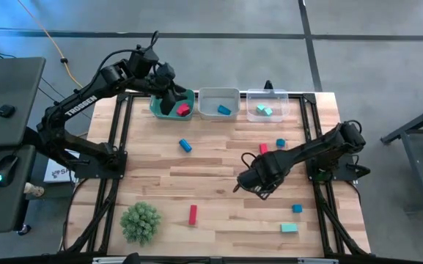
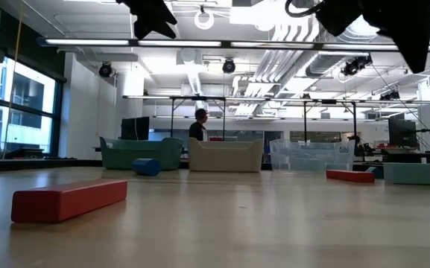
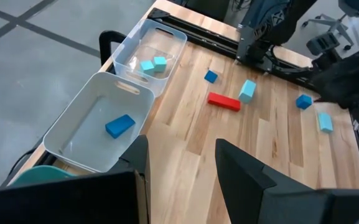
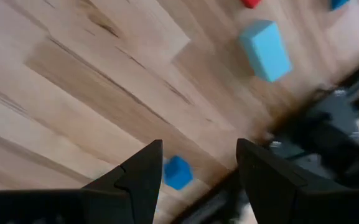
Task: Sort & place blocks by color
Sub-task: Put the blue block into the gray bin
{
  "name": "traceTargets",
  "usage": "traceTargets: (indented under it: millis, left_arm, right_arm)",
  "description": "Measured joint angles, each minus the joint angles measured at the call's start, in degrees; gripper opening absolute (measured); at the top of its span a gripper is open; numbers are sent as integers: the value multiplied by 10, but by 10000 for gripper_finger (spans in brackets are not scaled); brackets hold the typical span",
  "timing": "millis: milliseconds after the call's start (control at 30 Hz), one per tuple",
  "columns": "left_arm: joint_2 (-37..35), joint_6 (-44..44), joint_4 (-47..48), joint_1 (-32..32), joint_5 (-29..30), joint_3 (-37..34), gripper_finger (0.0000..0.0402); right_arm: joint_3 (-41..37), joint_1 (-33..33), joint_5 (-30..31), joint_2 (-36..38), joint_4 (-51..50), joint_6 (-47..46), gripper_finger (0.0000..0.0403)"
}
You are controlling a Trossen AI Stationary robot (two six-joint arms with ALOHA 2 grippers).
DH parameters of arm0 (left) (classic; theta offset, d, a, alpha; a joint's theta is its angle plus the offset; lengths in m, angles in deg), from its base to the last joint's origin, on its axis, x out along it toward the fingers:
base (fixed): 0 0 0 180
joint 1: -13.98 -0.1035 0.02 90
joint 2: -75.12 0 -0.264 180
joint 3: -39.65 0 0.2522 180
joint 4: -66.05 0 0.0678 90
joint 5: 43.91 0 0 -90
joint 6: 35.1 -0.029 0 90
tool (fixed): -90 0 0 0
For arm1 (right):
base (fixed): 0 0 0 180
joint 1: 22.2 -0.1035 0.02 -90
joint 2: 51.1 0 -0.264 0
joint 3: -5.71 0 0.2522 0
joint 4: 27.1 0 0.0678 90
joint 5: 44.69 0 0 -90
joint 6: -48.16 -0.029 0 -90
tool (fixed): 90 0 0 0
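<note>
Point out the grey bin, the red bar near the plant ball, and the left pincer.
grey bin (image 1: 210,94): high view, on its far rim.
red bar (image 1: 193,214): high view, middle of its top face.
left pincer (image 3: 180,163): left wrist view, midway between its open fingertips.

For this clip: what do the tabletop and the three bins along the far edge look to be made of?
Pale plank tabletop: looks like butcher-block wood, with visible grain and staggered strips, matte sheen. Green rectangular bin and grey rectangular bin: probably moulded plastic, opaque, smooth, with rounded rims. Clear rectangular bin: likely transparent plastic, since the floor and the light teal blocks show through its walls.
</note>
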Motion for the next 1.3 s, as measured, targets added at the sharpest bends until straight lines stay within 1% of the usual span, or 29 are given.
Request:
traceTargets:
  millis: [133, 267, 400, 633, 767, 900, 1000, 1100, 1200, 1300]
  left_arm:
    - [0, 15, -2, 0, 0, 0, 104]
    - [0, 17, -5, 0, 0, 0, 104]
    - [0, 25, -5, 0, 3, 0, 104]
    - [0, 20, -5, 0, 3, 0, 104]
    - [0, 17, -5, 0, 4, 0, 104]
    - [0, 30, -5, 0, 4, 0, 104]
    - [0, 38, -5, 0, 4, 0, 104]
    - [0, 57, -5, 0, 4, 0, 104]
    - [0, 75, -5, 0, 4, 0, 104]
    - [0, 85, -5, 0, 4, 0, 104]
  right_arm:
    - [-27, -16, 3, 11, 6, 12, 195]
    - [-82, -42, -28, 39, 14, -2, 195]
    - [-128, -71, -46, 75, 44, -15, 195]
    - [-195, -117, -46, 145, 94, -26, 195]
    - [-237, -147, -48, 184, 135, -22, 195]
    - [-293, -184, -78, 219, 207, -9, 195]
    - [-328, -213, -80, 233, 233, -12, 195]
    - [-350, -237, -77, 236, 236, -11, 195]
    - [-366, -260, -71, 236, 250, 13, 195]
    - [-382, -283, -70, 236, 289, 47, 195]
